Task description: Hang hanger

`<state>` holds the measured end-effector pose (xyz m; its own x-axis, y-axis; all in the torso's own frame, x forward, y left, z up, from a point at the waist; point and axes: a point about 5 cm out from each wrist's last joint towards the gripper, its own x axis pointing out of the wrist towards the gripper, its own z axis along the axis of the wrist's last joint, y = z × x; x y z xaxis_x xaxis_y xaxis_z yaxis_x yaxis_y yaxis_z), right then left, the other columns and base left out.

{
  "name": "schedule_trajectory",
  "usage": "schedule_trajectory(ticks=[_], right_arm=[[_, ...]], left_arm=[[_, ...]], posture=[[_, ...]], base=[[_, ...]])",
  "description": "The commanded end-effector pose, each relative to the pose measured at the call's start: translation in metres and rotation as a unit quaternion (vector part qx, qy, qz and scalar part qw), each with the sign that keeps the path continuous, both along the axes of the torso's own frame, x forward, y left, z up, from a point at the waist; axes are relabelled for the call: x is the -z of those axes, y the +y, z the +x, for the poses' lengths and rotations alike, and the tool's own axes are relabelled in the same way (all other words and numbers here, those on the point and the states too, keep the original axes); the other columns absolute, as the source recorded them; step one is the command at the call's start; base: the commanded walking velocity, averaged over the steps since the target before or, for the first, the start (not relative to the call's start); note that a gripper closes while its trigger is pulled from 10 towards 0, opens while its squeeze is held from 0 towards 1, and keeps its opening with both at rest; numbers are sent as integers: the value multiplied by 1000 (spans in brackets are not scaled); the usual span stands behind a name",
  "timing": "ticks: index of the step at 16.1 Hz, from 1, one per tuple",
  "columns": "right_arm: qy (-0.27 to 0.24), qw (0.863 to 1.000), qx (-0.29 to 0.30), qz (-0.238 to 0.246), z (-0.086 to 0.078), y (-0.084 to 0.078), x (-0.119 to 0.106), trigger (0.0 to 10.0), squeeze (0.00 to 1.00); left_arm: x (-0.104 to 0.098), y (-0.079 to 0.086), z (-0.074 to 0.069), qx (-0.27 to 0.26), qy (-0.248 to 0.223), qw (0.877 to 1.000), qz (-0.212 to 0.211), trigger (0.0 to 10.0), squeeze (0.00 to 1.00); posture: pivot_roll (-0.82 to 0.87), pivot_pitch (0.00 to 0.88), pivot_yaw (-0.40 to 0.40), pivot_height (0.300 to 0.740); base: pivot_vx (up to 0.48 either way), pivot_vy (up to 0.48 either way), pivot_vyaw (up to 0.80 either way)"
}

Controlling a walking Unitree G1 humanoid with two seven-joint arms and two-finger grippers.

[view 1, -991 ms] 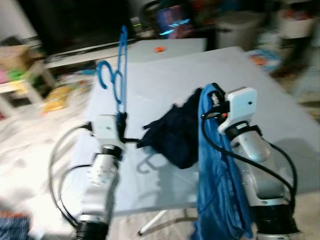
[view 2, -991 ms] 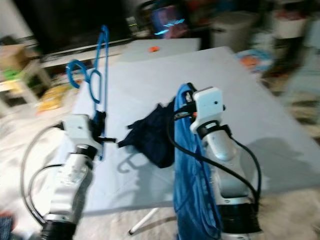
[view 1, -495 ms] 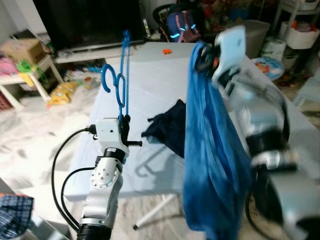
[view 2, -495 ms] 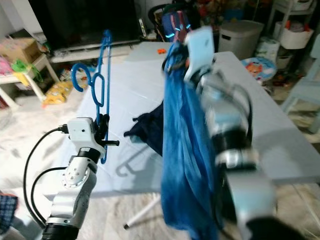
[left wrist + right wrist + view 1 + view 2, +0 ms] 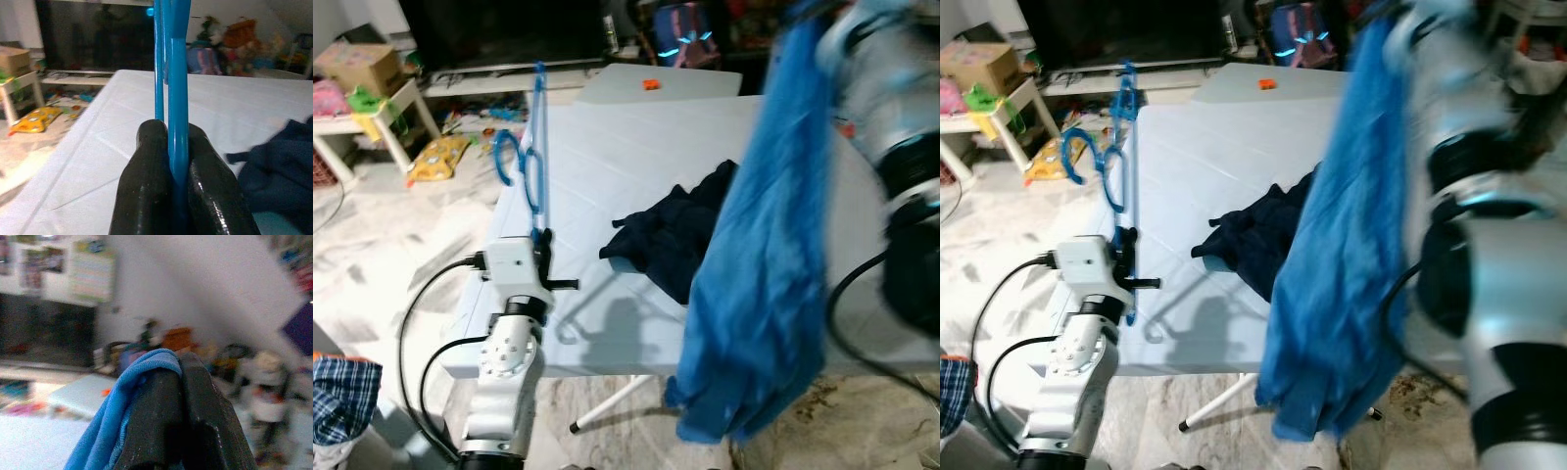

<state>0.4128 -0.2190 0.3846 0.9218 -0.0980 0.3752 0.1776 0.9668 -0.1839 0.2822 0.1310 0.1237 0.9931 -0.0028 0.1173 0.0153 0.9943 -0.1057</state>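
Right now my left end effector (image 5: 178,161) pinches the blue hanger (image 5: 537,166) upright w/ hook clear of the counter (image 5: 607,157). My right end effector (image 5: 180,396) clamps the blue garment (image 5: 764,264) high so it drapes free, prob for threading onto it.

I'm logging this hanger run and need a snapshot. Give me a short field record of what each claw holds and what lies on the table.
left claw: shut on the blue hanger, held upright above the table's left edge
right claw: raised high, shut on the blue cloth, which hangs down in front of the table
table: dark garment lying crumpled near its middle; small orange item on a separate grey surface beyond the table
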Motion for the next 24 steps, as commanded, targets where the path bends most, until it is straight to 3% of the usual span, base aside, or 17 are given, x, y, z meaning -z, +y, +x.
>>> schedule_trajectory(ticks=[1, 4, 7, 9, 11, 12, 14, 15, 16, 17, 20, 22, 24], right_arm=[[-50, 998, 27, -4, -9, -8, -28, 10000, 0], [-107, 992, 70, -22, -27, -29, -63, 10000, 0], [-99, 992, 73, -23, -26, -35, -56, 10000, 0], [-15, 996, 27, -79, -8, -22, -6, 10000, 0], [76, 985, -27, -155, 4, -5, 48, 10000, 0], [173, 953, -108, -223, 6, 11, 112, 10000, 1000], [223, 921, -175, -268, 0, 23, 153, 10000, 1000], [232, 912, -189, -280, -2, 26, 162, 10000, 1000], [257, 879, -238, -323, -12, 30, 188, 10000, 1000], [270, 863, -261, -338, -18, 29, 203, 10000, 1000], [285, 861, -298, -296, -34, 22, 228, 10000, 1000], [280, 880, -304, -231, -42, 22, 239, 10000, 1000], [269, 891, -300, -208, -50, 24, 245, 10000, 1000]], left_arm=[[-3, 1, -2, -7, -3, 1000, 0, 10000, 0], [-4, 1, -2, -14, -4, 1000, 1, 10000, 0], [-5, 0, -1, -16, -5, 1000, -1, 10000, 0], [-3, -4, -2, -10, -3, 1000, -2, 10000, 0], [-3, -5, -2, -9, -3, 1000, -3, 10000, 0], [-3, -5, -1, -6, -1, 1000, -2, 10000, 0], [-2, -6, 0, 1, 0, 1000, -1, 10000, 0], [-2, -7, 1, 3, 0, 1000, -1, 10000, 0], [-2, -9, 4, 9, 0, 1000, -1, 10000, 0], [-2, -10, 6, 12, 0, 1000, -2, 10000, 0], [-1, -9, 8, 16, 3, 1000, -1, 10000, 0], [0, -10, 9, 22, 4, 1000, 1, 10000, 0], [-1, -11, 13, 29, 3, 1000, 2, 10000, 0]], posture=[[-126, 0, 29, 740], [-124, 0, 18, 740], [-131, 0, 17, 740], [-127, 0, 16, 740], [-130, 0, 20, 740], [-141, 0, 34, 740], [-143, 0, 39, 740], [-143, 0, 39, 740], [-151, 0, 45, 740], [-151, 0, 43, 740], [-160, 0, 53, 740], [-171, 0, 69, 740], [-188, 0, 90, 740]], base=[[0, 0, 0], [0, 0, 0], [0, 0, 0], [0, 0, 0], [0, 0, 0], [0, 0, 0], [0, 0, 0], [0, 0, 0], [0, 0, 0], [0, 0, 0], [0, 0, 0], [0, 0, 0], [0, 0, 0]])
